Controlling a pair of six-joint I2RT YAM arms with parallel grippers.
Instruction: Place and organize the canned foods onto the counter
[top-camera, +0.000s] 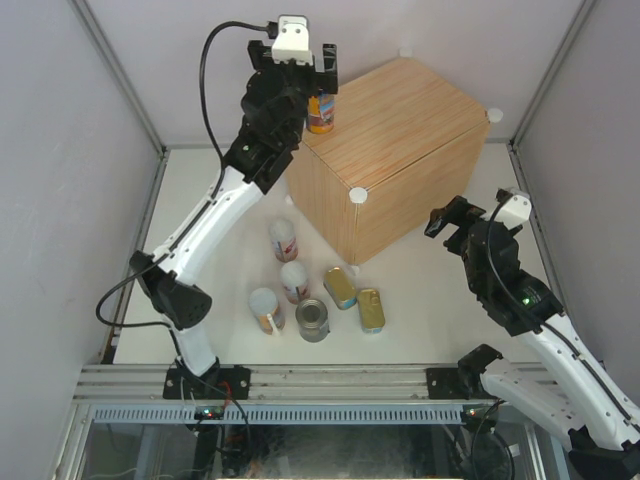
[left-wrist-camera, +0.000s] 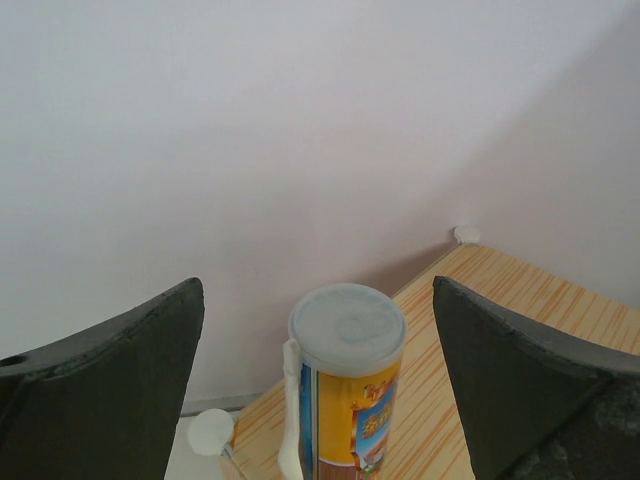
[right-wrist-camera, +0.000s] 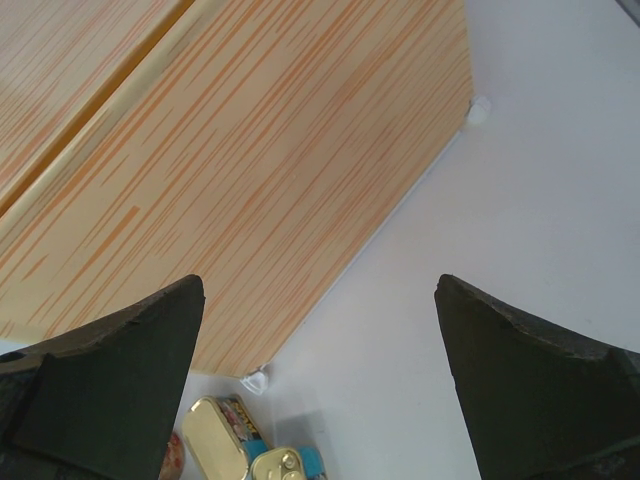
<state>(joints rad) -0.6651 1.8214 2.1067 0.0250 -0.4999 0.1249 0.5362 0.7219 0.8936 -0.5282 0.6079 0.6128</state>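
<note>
Tube (top-camera: 320, 113), orange-blue, upright at left corner of counter (top-camera: 410, 110), between spread fingers of my left claw (top-camera: 316, 86), not gripped. My right claw (right-wrist-camera: 318, 300) gaping beside counter. Other cans (top-camera: 312, 320) on table (top-camera: 430, 300) near counter.

- The white table (top-camera: 430, 300) is carrying the wood-grain counter (top-camera: 400, 150), which is sitting toward its far side.
- A white-red tube (top-camera: 283, 240) is standing on the table near the counter's left face, and a second white-red tube (top-camera: 294, 281) is standing just nearer than it.
- A pale tube (top-camera: 266, 311) is standing just beside the dark-blue can (top-camera: 313, 320), on its left.
- One gold tin (top-camera: 340, 287) and another gold tin (top-camera: 371, 309) are lying flat side by side, right of the can.
</note>
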